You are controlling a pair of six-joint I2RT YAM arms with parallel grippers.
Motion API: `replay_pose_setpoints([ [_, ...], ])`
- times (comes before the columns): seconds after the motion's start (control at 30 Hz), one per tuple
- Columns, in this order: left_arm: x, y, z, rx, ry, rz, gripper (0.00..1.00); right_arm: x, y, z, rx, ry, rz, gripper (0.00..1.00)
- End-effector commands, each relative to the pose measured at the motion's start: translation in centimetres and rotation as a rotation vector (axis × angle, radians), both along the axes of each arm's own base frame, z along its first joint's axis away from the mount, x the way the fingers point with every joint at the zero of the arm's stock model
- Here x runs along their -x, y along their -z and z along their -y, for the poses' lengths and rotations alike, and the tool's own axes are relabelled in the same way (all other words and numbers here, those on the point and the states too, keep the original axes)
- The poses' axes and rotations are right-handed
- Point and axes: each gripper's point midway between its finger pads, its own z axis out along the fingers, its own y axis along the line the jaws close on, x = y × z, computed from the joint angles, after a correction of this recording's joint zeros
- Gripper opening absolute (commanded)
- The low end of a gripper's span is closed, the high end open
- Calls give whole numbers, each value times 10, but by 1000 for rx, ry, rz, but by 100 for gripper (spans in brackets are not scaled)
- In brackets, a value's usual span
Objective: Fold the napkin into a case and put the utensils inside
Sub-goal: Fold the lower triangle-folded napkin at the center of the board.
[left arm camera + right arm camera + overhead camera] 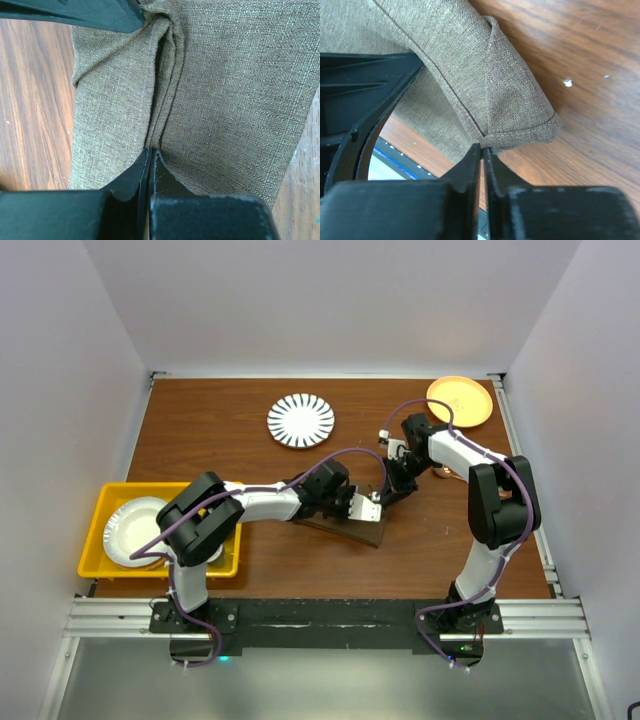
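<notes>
Looking top-down: napkin (345, 528) sits near-side and right of the striped plate (301, 421), long axis slanting rightward, with left end effector (362, 506) over its right end and right end effector (393, 492) just beside. Left wrist: clamped on a raised fold. Right wrist: clamped on a folded corner.

Left arm (262, 503), right arm (455, 447): white links, black joint housings, loose purple cables (350, 450); matte black fingers (127, 177).

Overhead, plus wrist close-ups of napkin (225, 100)
</notes>
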Motion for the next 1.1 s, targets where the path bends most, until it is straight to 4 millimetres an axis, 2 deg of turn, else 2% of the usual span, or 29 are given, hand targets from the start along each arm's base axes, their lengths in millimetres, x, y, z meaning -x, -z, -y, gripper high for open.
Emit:
replay_pose_setpoints([
  [0.0,14,11,-5,-28,-2,-71,0,4,-12,-5,-61,31,-24,0],
  [0.1,13,12,-5,-31,-4,-71,0,6,-7,3,-35,34,-40,0],
  [0.13,14,12,-6,-32,-5,-71,0,4,-5,8,-14,37,-31,2],
  [0.2,14,12,-5,-30,-4,-72,0,3,-3,10,-7,48,-22,13],
  [0.4,14,13,-5,-28,-6,-79,0,0,4,3,-47,80,-7,22],
  [0.43,15,14,-5,-29,-5,-79,0,1,6,2,-51,83,-15,26],
  [0.67,15,14,-4,-26,-5,-85,0,-5,9,0,-64,102,-7,31],
  [0.73,15,14,-4,-27,-4,-84,0,-9,5,-3,-77,98,13,29],
  [0.83,16,15,-5,-30,-5,-88,0,-13,-7,-8,-115,80,49,19],
  [0.87,16,15,-5,-32,-4,-89,0,-13,-10,-8,-119,72,58,12],
  [0.93,16,16,-6,-34,-4,-90,0,-10,-13,-8,-123,56,48,7],
  [0.97,16,16,-6,-35,-4,-91,0,-8,-12,-7,-122,38,42,0],
  [1.07,18,17,-7,-37,-5,-96,0,-3,-13,-6,-124,14,34,0],
])
